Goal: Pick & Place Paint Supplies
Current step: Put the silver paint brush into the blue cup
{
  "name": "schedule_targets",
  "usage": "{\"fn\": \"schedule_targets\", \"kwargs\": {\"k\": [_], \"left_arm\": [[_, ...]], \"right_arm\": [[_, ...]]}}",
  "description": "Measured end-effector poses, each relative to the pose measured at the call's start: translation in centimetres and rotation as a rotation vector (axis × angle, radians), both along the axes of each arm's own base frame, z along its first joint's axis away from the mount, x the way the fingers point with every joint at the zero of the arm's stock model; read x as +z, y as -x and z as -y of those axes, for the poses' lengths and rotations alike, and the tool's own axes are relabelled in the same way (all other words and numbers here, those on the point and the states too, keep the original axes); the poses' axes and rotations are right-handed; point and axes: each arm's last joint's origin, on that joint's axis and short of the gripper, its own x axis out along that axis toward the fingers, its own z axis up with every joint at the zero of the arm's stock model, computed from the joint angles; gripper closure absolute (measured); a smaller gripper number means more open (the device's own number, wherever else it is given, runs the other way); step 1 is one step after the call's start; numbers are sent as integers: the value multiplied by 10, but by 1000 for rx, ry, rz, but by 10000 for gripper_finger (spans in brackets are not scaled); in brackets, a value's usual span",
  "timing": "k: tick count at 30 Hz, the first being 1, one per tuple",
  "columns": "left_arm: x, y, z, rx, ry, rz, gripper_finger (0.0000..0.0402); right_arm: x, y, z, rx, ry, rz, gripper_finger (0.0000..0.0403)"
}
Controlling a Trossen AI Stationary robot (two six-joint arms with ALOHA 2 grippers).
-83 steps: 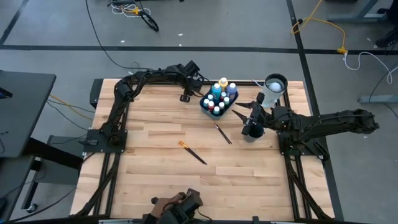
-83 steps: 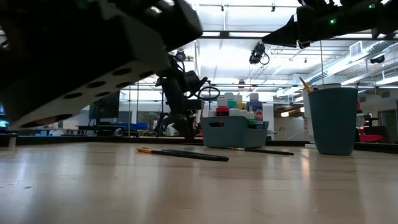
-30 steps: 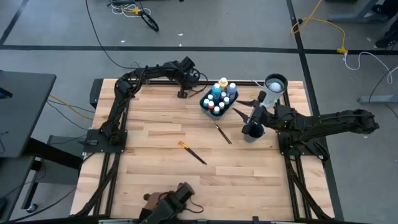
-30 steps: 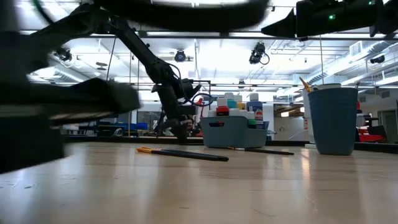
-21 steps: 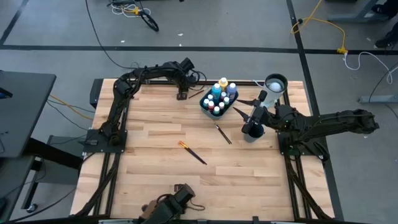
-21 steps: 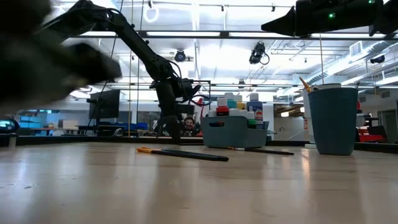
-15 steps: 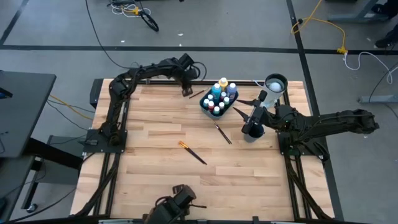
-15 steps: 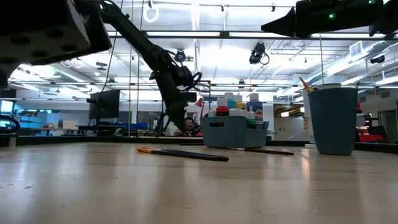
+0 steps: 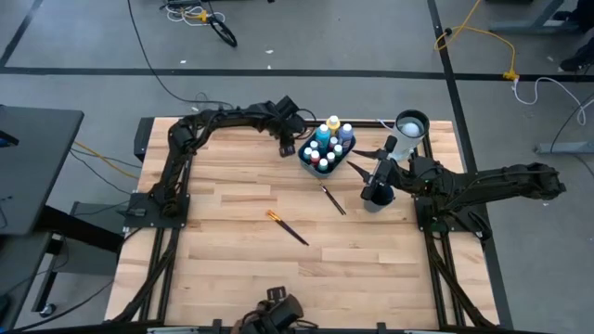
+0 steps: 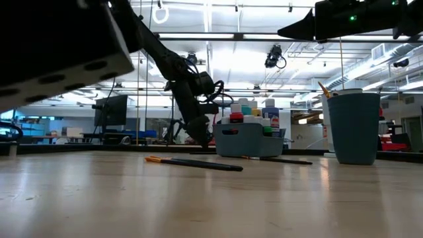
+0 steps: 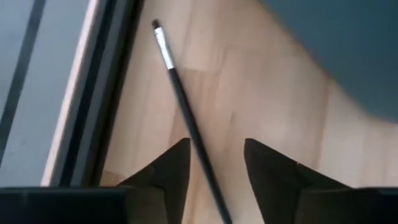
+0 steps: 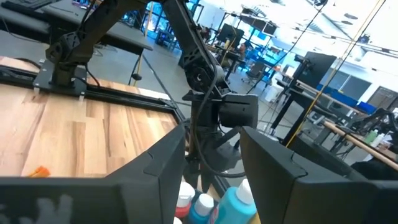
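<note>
Left end effector [image 11: 214, 163] open, straddling brush [image 11: 186, 118]

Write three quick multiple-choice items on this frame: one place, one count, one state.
1. Where is the left gripper?
A. beside the bin of paint bottles
B. at the near edge
C. folded back at its own base

2. How many brushes lie loose in the open in the high view?
A. none
B. two
C. five

3. How do the left gripper's fingers stand?
A. shut on a bottle
B. open, a thin brush lying between them
C. shut on nothing

A: the high view shows it against the bin's side.
B: one brush and another.
B: the left wrist view shows gaps either side.
</note>
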Motion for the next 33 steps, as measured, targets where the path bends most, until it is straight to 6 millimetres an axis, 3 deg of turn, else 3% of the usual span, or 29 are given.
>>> {"fn": "schedule_targets", "kwargs": {"k": [7, 13, 22, 33], "left_arm": [[-2, 10, -16, 89, 64, 52, 210], [-9, 17, -26, 132, 73, 42, 220], [-17, 12, -24, 87, 24, 1, 230], [4, 5, -27, 400, 56, 90, 232]], "right_arm": [[0, 0, 0, 2, -3, 0, 245], [0, 0, 0, 2, -3, 0, 245], [0, 0, -1, 38, 1, 0, 245], [0, -1, -2, 71, 3, 1, 245]]}}
